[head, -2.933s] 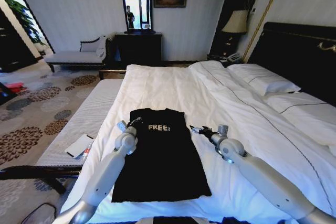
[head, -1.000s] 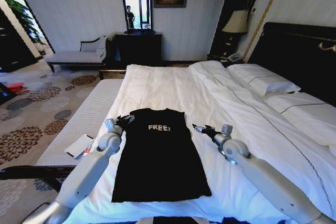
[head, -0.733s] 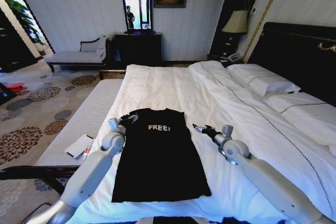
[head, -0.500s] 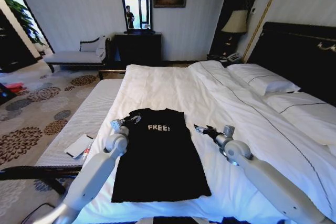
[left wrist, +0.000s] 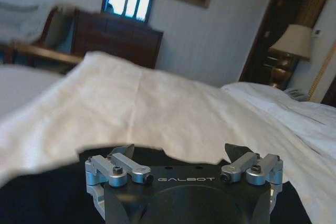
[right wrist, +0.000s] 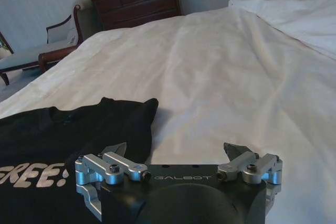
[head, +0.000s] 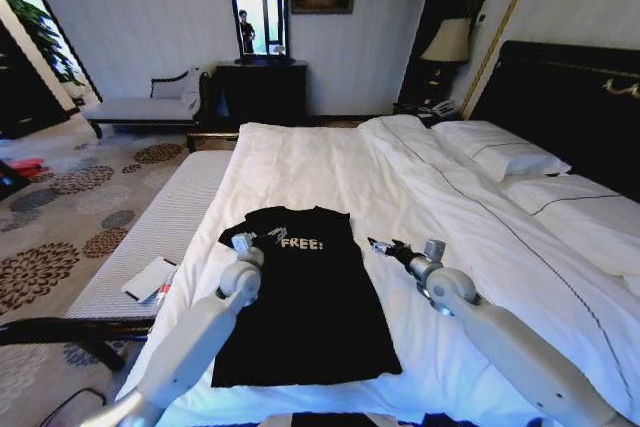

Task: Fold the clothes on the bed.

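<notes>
The clothes are one black T-shirt (head: 300,297) with white "FREE!" lettering, lying flat on the white duvet of the bed (head: 330,167), collar toward the far end. My left gripper (head: 268,237) is over the shirt's chest, just left of the lettering. In the left wrist view this gripper (left wrist: 179,151) is open, with black shirt (left wrist: 42,192) beneath it. My right gripper (head: 385,247) is open over bare duvet, just off the shirt's right edge near the shoulder. The right wrist view shows that gripper (right wrist: 176,149) beside the shirt (right wrist: 79,129), with nothing between its fingers.
A pale upholstered bench (head: 170,217) runs along the bed's left side with a white flat item (head: 150,277) on it. Pillows (head: 500,152) and the dark headboard (head: 580,107) are on the right. A dresser with a mirror (head: 262,87) stands at the far wall.
My left gripper has moved right, from the shirt's left shoulder edge to over the chest beside the lettering. A bit of the left sleeve now juts out. The right arm has barely moved.
</notes>
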Controlling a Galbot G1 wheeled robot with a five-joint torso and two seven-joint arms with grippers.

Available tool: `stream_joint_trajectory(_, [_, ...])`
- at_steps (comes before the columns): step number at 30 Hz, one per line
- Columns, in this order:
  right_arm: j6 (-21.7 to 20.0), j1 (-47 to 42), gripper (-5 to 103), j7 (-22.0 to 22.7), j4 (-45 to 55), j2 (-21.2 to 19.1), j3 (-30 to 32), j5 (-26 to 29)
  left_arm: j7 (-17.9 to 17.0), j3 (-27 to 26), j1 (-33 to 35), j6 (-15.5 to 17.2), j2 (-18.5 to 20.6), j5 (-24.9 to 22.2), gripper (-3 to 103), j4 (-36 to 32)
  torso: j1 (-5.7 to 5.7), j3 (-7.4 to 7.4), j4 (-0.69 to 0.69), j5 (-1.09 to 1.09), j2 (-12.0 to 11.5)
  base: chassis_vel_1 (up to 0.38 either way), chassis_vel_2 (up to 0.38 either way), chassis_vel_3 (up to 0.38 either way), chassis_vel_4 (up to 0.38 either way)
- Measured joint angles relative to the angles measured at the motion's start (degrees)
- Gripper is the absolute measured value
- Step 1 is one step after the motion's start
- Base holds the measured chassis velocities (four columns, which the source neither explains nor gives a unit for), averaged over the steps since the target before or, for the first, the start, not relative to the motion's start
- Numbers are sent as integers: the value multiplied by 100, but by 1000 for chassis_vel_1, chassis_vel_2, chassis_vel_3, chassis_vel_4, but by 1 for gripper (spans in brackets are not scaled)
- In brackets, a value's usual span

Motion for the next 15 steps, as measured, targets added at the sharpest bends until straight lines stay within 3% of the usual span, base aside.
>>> stream_joint_trajectory(1, [2, 20, 100, -2, -25, 28, -23, -8, 95, -118, 139, 43, 325, 198, 99, -207, 0, 0, 1, -3, 0, 0, 0, 0, 0])
stream_joint_trajectory(2, [2, 20, 100, -2, -25, 28, -23, -8, 95, -118, 139, 43, 325, 198, 99, -207, 0, 0, 1, -3, 0, 0, 0, 0, 0])
stream_joint_trajectory(3, [2, 47, 100, -1, -38, 55, -51, -9, 192, -197, 236, 64, 570, 452, 99, -309, -1, 0, 1, -3, 0, 0, 0, 0, 0])
stream_joint_trajectory(5, [2, 134, 100, 25, -65, 145, -145, -8, 509, -444, 522, 112, 1290, 1463, 99, -442, -1, 0, 5, 1, 0, 0, 0, 0, 0])
stream_joint_trajectory(6, [2, 134, 100, 25, -65, 145, -145, -8, 509, -444, 522, 112, 1290, 1463, 99, -442, -1, 0, 5, 1, 0, 0, 0, 0, 0])
stream_joint_trajectory(9, [3, 158, 100, 63, -67, 221, -207, -20, 773, -538, 657, 165, 1632, 2068, 98, -287, 0, 0, 4, 0, 0, 0, 0, 0, 0])
stream_joint_trajectory(15, [2, 64, 100, 112, 27, 192, -121, -23, 1074, -194, 235, 346, 1581, 2364, 98, 364, 0, 0, -3, -2, 0, 0, 0, 0, 0])
